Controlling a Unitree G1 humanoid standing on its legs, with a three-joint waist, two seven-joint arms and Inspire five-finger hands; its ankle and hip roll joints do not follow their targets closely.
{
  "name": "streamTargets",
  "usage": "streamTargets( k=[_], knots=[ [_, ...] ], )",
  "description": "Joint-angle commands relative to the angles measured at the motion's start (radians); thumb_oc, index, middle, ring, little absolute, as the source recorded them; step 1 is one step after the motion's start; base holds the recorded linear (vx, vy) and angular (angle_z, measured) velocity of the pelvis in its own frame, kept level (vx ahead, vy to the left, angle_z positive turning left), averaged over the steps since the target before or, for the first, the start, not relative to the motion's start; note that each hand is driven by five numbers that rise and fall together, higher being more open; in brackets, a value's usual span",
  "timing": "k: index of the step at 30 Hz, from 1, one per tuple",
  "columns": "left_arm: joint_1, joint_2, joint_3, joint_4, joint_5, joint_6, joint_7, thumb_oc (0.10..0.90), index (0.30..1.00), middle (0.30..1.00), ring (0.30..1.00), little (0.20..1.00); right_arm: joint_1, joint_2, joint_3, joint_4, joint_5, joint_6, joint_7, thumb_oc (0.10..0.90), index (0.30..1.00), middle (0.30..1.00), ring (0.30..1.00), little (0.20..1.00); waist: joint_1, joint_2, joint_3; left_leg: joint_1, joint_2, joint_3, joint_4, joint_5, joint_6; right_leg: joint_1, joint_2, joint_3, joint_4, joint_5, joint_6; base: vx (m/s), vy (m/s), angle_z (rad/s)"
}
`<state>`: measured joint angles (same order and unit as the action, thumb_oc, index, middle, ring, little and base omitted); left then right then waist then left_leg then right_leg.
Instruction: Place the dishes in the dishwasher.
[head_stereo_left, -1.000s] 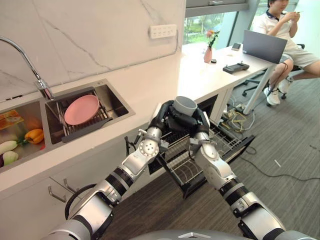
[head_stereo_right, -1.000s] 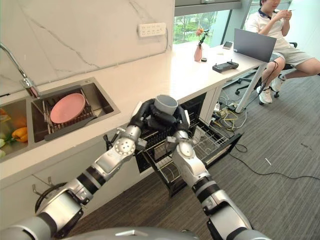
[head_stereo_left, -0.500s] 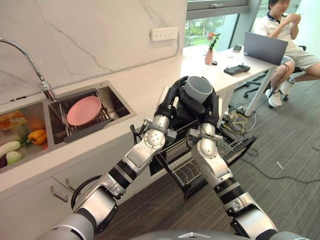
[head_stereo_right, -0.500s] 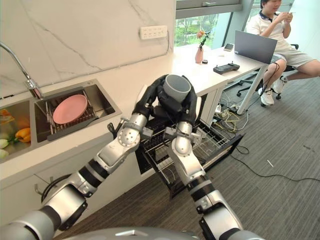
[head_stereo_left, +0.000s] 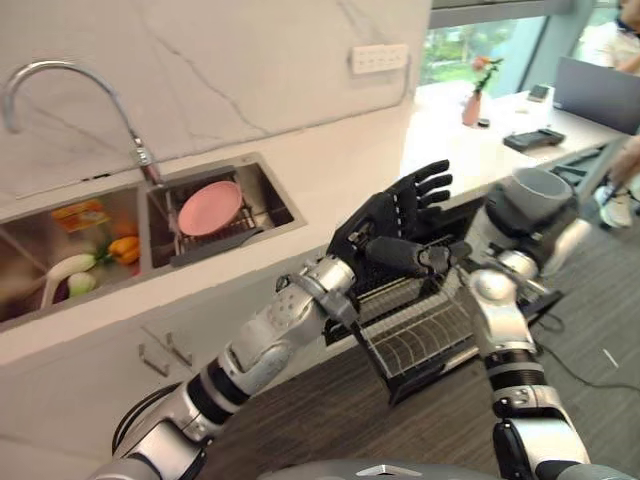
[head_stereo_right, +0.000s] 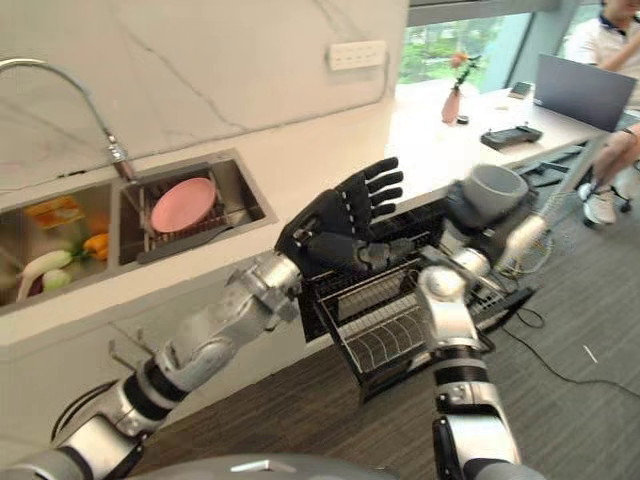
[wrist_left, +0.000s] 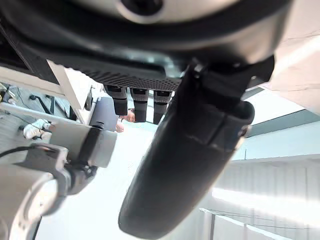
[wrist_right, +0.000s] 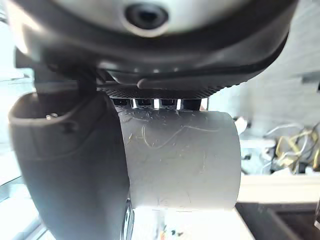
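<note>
Right wrist view gives you the grip: the right robot hand (wrist_right: 65, 165) is curled round the grey cup (wrist_right: 182, 157), thumb on one side and fingers on the far side, so the cup is clamped across its wall. In the eye views that hand (head_stereo_right: 478, 222) holds the cup (head_stereo_right: 493, 187) above the rack (head_stereo_right: 400, 320), toward the rack's right end and clear of the wires. You probably have it up there because it has yet to come down onto the rack.

The left robot hand (head_stereo_left: 400, 215) is spread, fingers straight and apart, holding nothing. It hangs above the rack's left part, just beside the cup hand, and looks free to clear the way.

The cup's long axis runs near upright, leaning a little, with the open mouth up and slightly toward the camera. For a rack you would likely want the mouth turned down, so expect a wrist roll before lowering.

A pink plate (head_stereo_left: 211, 207) sits propped in the sink (head_stereo_left: 282, 200) in the counter (head_stereo_left: 330, 165), well to the left of the rack and beyond it.
</note>
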<state>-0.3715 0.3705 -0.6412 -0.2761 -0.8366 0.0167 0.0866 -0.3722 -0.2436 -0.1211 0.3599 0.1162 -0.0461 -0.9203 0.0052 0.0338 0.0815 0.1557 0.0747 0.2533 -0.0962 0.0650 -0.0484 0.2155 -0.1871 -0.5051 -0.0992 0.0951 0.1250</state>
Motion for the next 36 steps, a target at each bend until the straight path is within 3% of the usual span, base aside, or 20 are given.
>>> streamTargets(
  k=[1,5,6,11,14,18,25,27,31,36],
  knots=[
    [-0.029,-0.017,0.045,-0.047,-0.14,-0.05,-0.105,0.8,0.9,0.9,0.9,0.9,-0.082,-0.071,0.023,-0.071,-0.071,-0.076,0.086,0.4,0.3,0.3,0.3,0.3,0.04,0.006,-0.035,0.035,0.019,-0.004,0.009,-0.093,-0.016,0.042,-0.007,-0.044,0.02,-0.112,0.025,0.0,-0.006,0.09],
    [0.141,0.055,0.04,-0.029,-0.28,0.032,-0.179,0.8,0.9,0.9,0.9,0.9,-0.031,-0.071,0.06,-0.077,-0.013,-0.083,0.21,0.4,0.3,0.3,0.3,0.3,0.044,0.005,-0.022,0.026,0.019,-0.006,0.009,-0.088,-0.014,0.038,-0.007,-0.048,0.023,-0.11,0.022,0.0,0.0,0.0],
    [0.234,0.109,0.035,-0.01,-0.322,0.077,-0.21,0.8,0.9,0.9,0.9,0.9,0.002,-0.081,0.086,-0.074,0.011,-0.08,0.281,0.4,0.3,0.3,0.3,0.3,0.045,0.006,-0.014,0.023,0.019,-0.003,0.009,-0.086,-0.013,0.035,-0.007,-0.048,0.024,-0.108,0.02,0.0,0.0,0.0],
    [0.412,0.225,0.054,0.071,-0.357,0.158,-0.279,0.8,0.9,0.9,0.9,0.9,0.065,-0.104,0.145,-0.064,0.028,-0.074,0.409,0.4,0.3,0.3,0.3,0.3,0.046,0.003,-0.011,0.025,0.024,-0.012,0.009,-0.101,-0.022,0.036,-0.003,-0.028,0.025,-0.122,0.026,0.04,-0.015,0.01],
    [0.505,0.249,0.104,0.172,-0.315,0.172,-0.313,0.8,0.9,0.9,0.9,0.9,0.1,-0.133,0.192,-0.047,0.043,-0.069,0.493,0.4,0.3,0.3,0.3,0.3,0.049,-0.001,-0.009,0.015,0.026,-0.01,0.009,-0.094,-0.025,0.026,-0.005,-0.03,0.03,-0.12,0.026,0.0,0.0,0.0],
    [0.577,0.285,0.147,0.258,-0.223,0.172,-0.337,0.8,0.9,0.9,0.9,0.9,0.114,-0.163,0.222,-0.013,0.048,-0.059,0.553,0.4,0.3,0.3,0.3,0.3,0.059,-0.004,-0.009,0.004,0.028,-0.017,0.009,-0.087,-0.029,0.022,-0.005,-0.039,0.034,-0.12,0.024,0.0,0.001,0.04],
    [0.638,0.289,0.249,0.533,0.241,0.067,-0.376,0.8,0.9,0.9,0.9,0.9,0.103,-0.202,0.263,0.138,0.032,-0.039,0.622,0.4,0.3,0.3,0.3,0.3,0.101,-0.009,-0.009,-0.029,0.029,-0.043,0.009,-0.071,-0.035,0.018,-0.01,-0.081,0.034,-0.117,0.024,0.0,0.019,0.14],
    [0.643,0.257,0.277,0.643,0.38,0.027,-0.366,0.8,0.9,0.9,0.9,0.9,0.092,-0.202,0.256,0.208,0.023,-0.033,0.61,0.4,0.3,0.3,0.3,0.3,0.116,-0.011,-0.008,-0.045,0.025,-0.057,0.009,-0.065,-0.036,0.017,-0.012,-0.098,0.035,-0.119,0.025,-0.01,0.018,0.19],
    [0.656,0.18,0.337,0.802,0.517,-0.01,-0.312,0.8,0.9,0.9,0.9,0.9,0.066,-0.19,0.238,0.328,-0.012,-0.013,0.576,0.4,0.3,0.3,0.3,0.3,0.144,-0.007,-0.002,-0.074,0.021,-0.08,0.009,-0.057,-0.036,0.009,-0.018,-0.127,0.038,-0.121,0.024,-0.02,0.011,0.26],
    [0.673,0.109,0.397,0.965,0.613,-0.033,-0.27,0.8,0.9,0.9,0.9,0.9,0.033,-0.184,0.259,0.469,-0.091,0.026,0.555,0.4,0.3,0.3,0.3,0.3,0.173,0.006,0.014,-0.098,0.013,-0.088,0.009,-0.049,-0.034,-0.001,-0.024,-0.15,0.04,-0.119,0.026,-0.02,0.025,0.22]
  ],
)
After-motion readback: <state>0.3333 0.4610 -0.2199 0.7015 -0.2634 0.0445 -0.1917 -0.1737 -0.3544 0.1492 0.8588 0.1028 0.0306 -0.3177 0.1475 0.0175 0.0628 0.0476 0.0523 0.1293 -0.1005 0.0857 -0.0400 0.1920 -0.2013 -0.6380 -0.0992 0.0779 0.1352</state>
